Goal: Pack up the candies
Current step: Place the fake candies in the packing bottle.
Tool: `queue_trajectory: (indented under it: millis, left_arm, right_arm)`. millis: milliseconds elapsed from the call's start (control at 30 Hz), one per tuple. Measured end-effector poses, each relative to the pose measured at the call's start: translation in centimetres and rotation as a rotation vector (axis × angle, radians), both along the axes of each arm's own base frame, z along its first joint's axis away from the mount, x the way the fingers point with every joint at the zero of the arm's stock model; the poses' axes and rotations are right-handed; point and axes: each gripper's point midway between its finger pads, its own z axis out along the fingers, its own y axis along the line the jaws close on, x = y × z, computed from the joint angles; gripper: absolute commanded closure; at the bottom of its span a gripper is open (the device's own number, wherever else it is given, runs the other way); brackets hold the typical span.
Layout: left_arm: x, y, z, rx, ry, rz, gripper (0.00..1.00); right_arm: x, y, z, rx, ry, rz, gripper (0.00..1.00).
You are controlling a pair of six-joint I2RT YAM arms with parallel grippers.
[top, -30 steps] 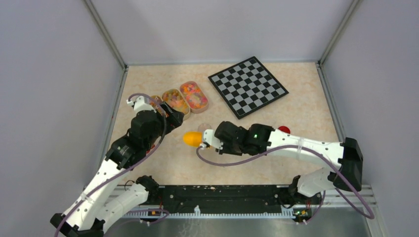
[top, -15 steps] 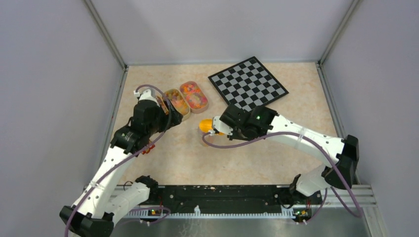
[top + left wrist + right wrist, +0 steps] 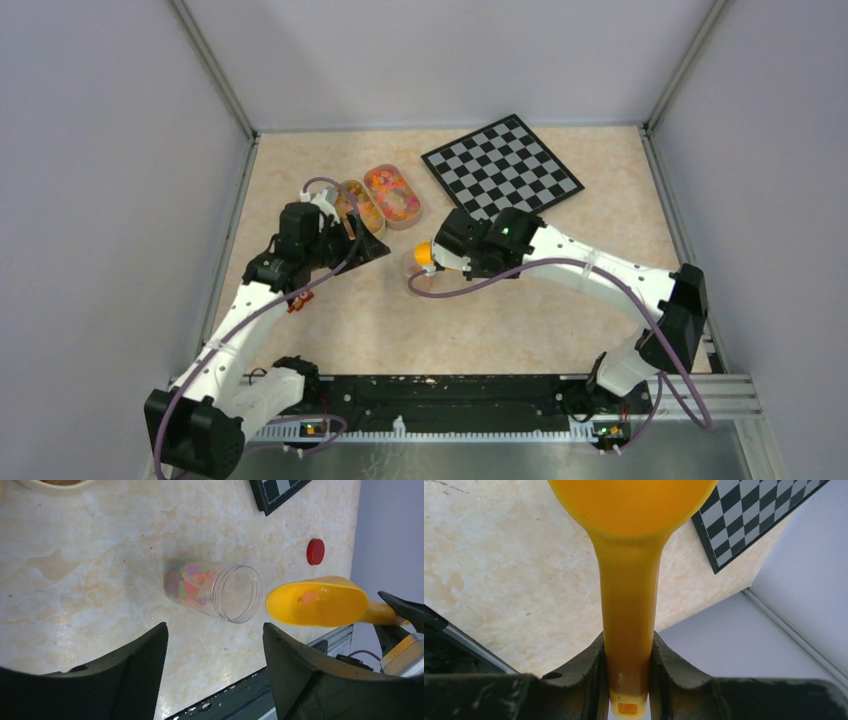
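Observation:
Loose candies (image 3: 393,194) fill oval tubs at the back left of the table. More candies (image 3: 192,584) lie in the bottom of a small clear jar (image 3: 215,591) with no lid on it. My left gripper (image 3: 215,630) is open just short of the jar, with nothing between its fingers. My right gripper (image 3: 628,652) is shut on the handle of the yellow-orange scoop (image 3: 629,605). The scoop's bowl (image 3: 317,601) hangs beside the jar's mouth with one candy (image 3: 310,597) in it. From above, the scoop (image 3: 424,254) partly covers the jar (image 3: 414,272).
A chessboard (image 3: 502,172) lies at the back right. The red lid (image 3: 315,551) rests on the table beyond the scoop. A second candy tub (image 3: 358,205) sits beside my left wrist. Grey walls close in the table on three sides.
My left gripper has swung right toward the jar, and its fingers have narrowed. My right arm has carried the scoop right and farther back, to the jar.

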Motion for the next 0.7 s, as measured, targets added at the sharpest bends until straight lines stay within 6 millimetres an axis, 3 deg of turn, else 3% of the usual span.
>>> queue_trajectory:
  millis: [233, 700]
  left_arm:
    - [-0.5, -1.6, -2.5, -0.065, 0.064, -0.077, 0.30]
    - [0.3, -3.0, -3.4, -0.139, 0.071, -0.136, 0.34]
  right_arm:
    - [1.4, 0.0, 0.5, -0.075, -0.045, -0.009, 1.00]
    - [2.1, -0.4, 2.7, -0.186, -0.161, 0.018, 1.00]
